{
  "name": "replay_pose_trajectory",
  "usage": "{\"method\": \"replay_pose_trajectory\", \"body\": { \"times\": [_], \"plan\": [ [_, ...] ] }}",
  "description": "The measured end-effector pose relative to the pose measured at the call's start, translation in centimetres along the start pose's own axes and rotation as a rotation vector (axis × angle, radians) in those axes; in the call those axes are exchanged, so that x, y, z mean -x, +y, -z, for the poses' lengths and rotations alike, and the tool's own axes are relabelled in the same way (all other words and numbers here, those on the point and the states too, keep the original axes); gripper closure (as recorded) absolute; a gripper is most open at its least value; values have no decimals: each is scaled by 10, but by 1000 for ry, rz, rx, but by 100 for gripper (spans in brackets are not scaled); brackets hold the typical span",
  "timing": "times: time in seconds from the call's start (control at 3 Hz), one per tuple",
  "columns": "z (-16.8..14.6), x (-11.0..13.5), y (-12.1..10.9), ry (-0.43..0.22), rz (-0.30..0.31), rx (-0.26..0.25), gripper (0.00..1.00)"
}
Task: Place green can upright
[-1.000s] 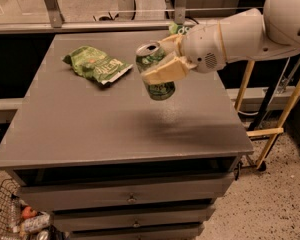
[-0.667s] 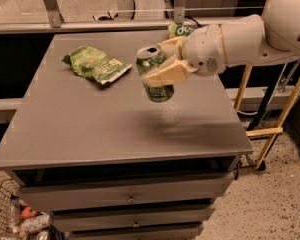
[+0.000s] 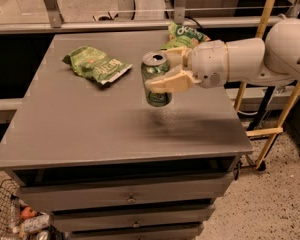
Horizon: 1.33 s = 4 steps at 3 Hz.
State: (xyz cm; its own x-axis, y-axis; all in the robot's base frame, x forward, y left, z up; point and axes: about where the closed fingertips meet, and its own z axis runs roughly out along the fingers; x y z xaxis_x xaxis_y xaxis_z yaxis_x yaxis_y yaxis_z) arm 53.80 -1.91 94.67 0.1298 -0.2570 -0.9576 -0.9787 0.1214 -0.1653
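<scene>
Entry: transport and lowering step. I am holding the green can in the gripper, which is reaching in from the right side of the table. The pale fingers are clamped across the can's side, one in front and one behind. The can is sitting roughly upright in the grasp, silver top and pull-tab facing up. It is hanging above the middle of the tabletop. A dark shadow is lying on the surface below and to the right of it, so I am judging the base to be clear of the surface, not touching.

A crinkled snack bag is lying near the can on its left, and a second bag is resting at the far edge behind the wrist. Neither is under the can.

Judgement: the pick is done and the set-down is not. Next move calls for a straight descent with the can's axis vertical, base meeting the surface flat. Only then should the fingers open and back away sideways, without nudging the can over.
</scene>
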Motion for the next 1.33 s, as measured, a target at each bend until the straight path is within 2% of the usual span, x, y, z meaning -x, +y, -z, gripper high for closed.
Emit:
{"method": "replay_pose_trajectory", "body": {
  "times": [0.33,0.67,1.33],
  "plan": [
    [-3,-15,0,40,40,-20,100],
    [-5,-32,-1,55,43,-30,100],
    [-6,-58,-3,-10,2,-29,100]
  ]
}}
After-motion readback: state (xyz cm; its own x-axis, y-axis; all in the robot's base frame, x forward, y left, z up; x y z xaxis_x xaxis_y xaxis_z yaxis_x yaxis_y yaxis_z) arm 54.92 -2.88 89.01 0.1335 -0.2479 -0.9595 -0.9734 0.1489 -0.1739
